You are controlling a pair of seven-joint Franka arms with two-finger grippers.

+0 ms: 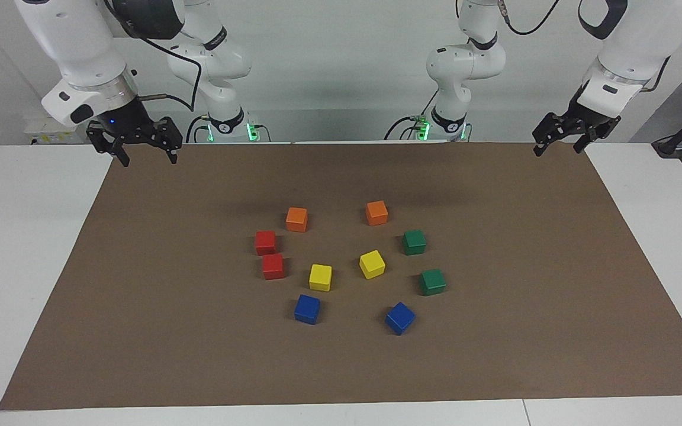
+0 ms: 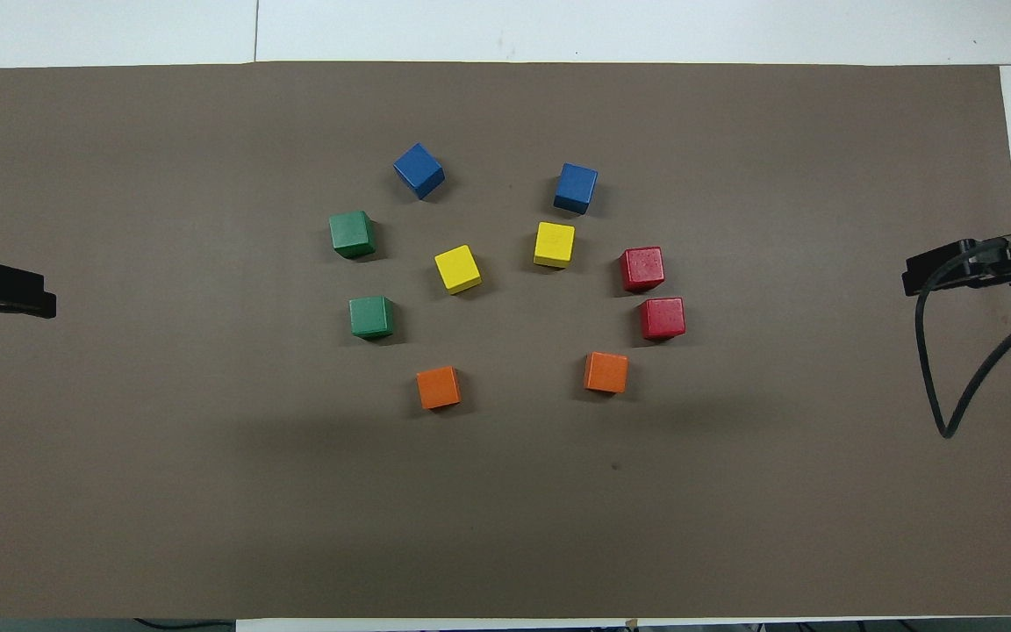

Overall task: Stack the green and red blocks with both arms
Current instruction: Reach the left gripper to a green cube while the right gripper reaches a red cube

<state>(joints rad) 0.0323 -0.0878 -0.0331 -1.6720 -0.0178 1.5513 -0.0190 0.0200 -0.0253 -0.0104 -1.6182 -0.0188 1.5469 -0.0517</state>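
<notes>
Two green blocks (image 1: 414, 242) (image 1: 433, 281) sit apart on the brown mat toward the left arm's end of the cluster, also seen from overhead as green blocks (image 2: 371, 317) (image 2: 352, 234). Two red blocks (image 1: 265, 242) (image 1: 273, 266) lie close together toward the right arm's end, showing overhead as red blocks (image 2: 663, 318) (image 2: 642, 269). My left gripper (image 1: 559, 149) hangs open and empty over the middle of the mat's edge at its own end. Raised above the middle of the opposite edge, my right gripper (image 1: 147, 157) is open too, holding nothing. Both arms wait well away from the blocks.
Two orange cubes (image 1: 296, 219) (image 1: 376, 212) lie nearest the robots. Two yellow cubes (image 1: 320, 277) (image 1: 372, 264) sit in the cluster's middle and two blue cubes (image 1: 307, 309) (image 1: 399, 318) farthest out. The brown mat (image 1: 140, 331) covers the white table (image 1: 15, 266).
</notes>
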